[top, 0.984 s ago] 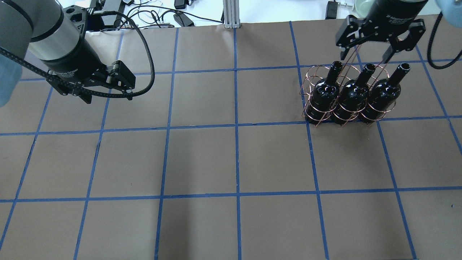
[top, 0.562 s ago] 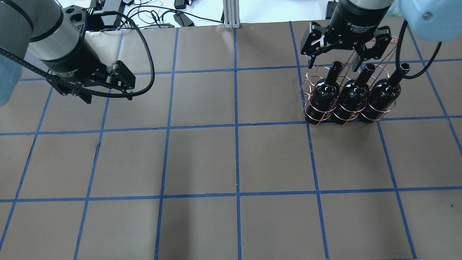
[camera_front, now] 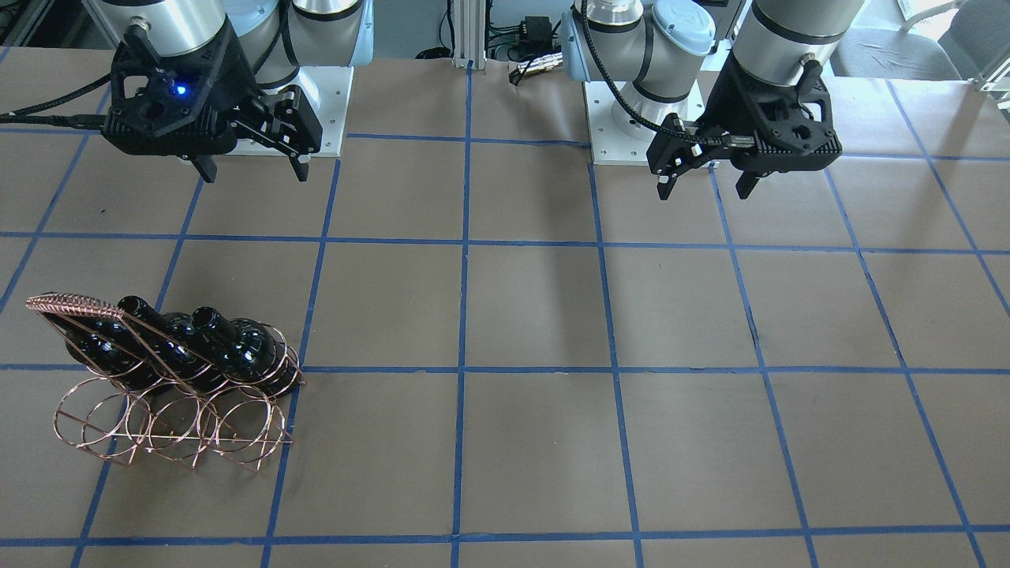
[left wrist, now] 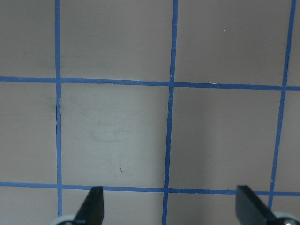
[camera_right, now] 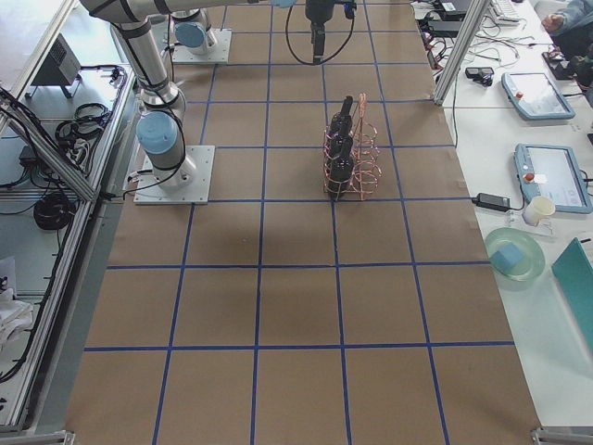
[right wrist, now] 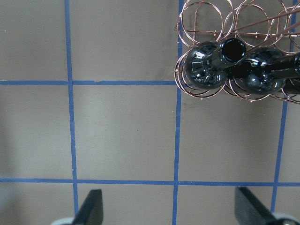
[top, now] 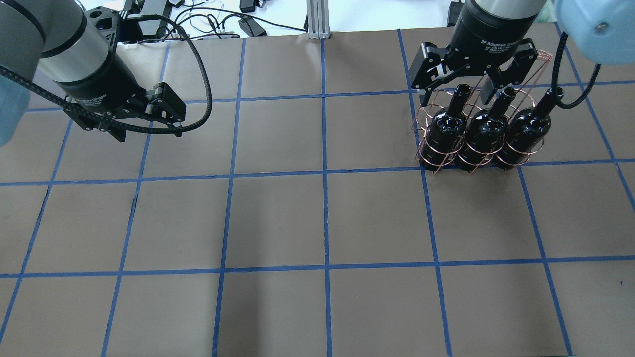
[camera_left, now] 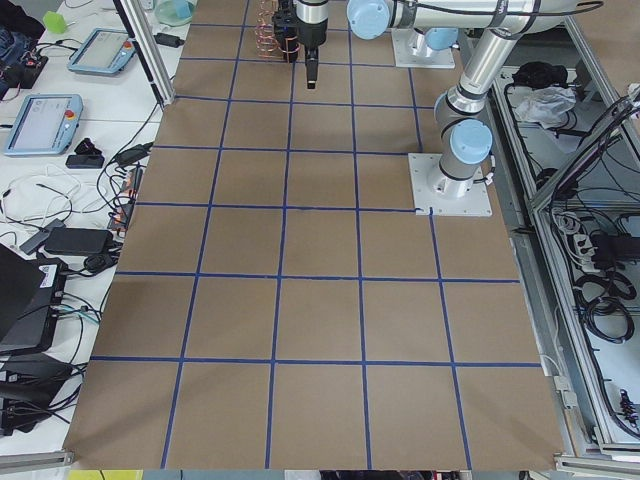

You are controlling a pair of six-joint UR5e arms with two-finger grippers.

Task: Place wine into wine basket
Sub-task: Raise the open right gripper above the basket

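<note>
I see all three dark bottles (top: 481,133) standing upright in the copper wire basket (camera_front: 170,434), at the upper right of the overhead view, filling the row of rings nearer the robot. My right hand (camera_front: 253,167) hangs raised near the basket, above the surface (top: 278,218), fingers spread wide, holding nothing. My left hand (camera_front: 705,188) is likewise wide and empty, at the upper left, well apart.

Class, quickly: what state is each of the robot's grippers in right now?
Left gripper: open, holding nothing.
Right gripper: open, holding nothing.
</note>
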